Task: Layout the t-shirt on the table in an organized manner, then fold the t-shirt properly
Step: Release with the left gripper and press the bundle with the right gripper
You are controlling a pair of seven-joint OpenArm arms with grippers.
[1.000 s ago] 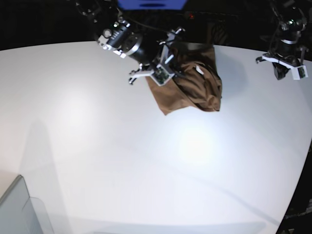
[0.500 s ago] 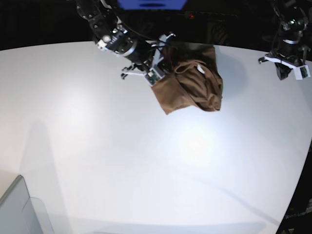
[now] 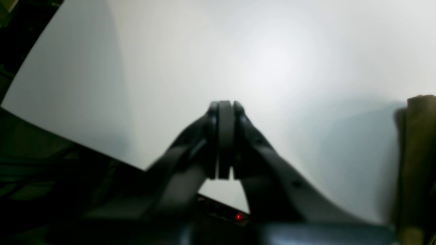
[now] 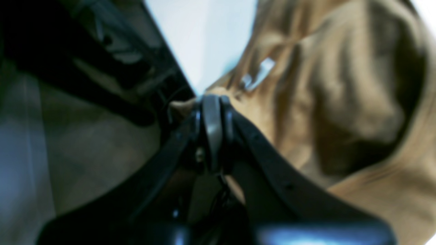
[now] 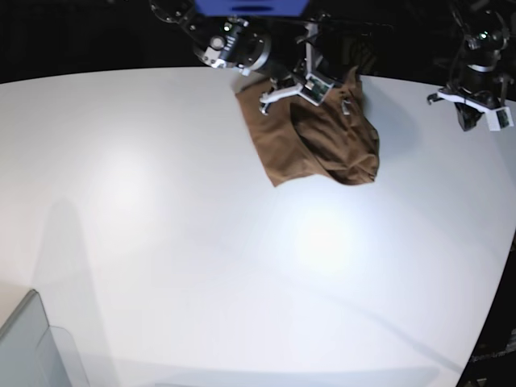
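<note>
- The large smooth matte white table point(image 5: 201, 242) fills most of the base view, with a bright glare patch right of its middle and black darkness beyond its curved far edge.
- A grey translucent bin point(image 5: 32, 351) sits at the near left corner of that view.
- A blue panel point(image 5: 250, 7) shows at the top edge, behind the arms.
- The plain tan-brown short-sleeved cloth t-shirt point(image 5: 310, 137) lies bunched and wrinkled at the table's far edge, right of centre, its upper part lifted toward the dark edge.
- A tiny pale tag point(image 4: 260, 69) shows on the cloth just beyond the fingertips in the right wrist view.
- The right gripper point(image 5: 310, 60) reaches in from the top of the base view, tilted down over the shirt's far edge; its jaws are pressed together, pinching a fold of tan cloth.
- The left gripper point(image 5: 476, 113) hangs at the far right, well apart from the shirt, above bare table; its jaws meet with nothing between them.
</note>
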